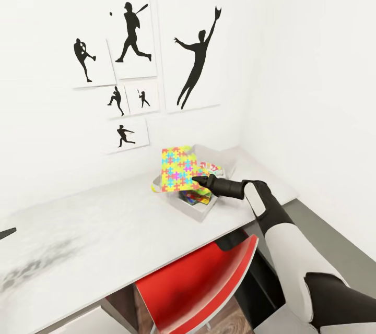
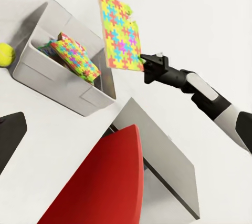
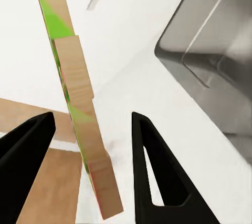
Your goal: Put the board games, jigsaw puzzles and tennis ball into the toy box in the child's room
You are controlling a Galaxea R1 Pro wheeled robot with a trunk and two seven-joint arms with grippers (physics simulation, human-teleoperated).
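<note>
A jigsaw puzzle hangs tilted on edge over the toy box on the table. My right gripper is at the puzzle's lower corner. In the right wrist view the puzzle stands edge-on between the spread fingers, with gaps on both sides. A second puzzle leans inside the toy box, and a white-and-red printed cover shows in it too. The tennis ball lies on the table just outside the box. Both black fingers of my left gripper show; the bed is out of view.
A red chair is tucked under the table's front edge, below my right arm. The box sits near the room corner, with the wall of ball-player pictures behind it. A lower grey desk section lies beside the chair.
</note>
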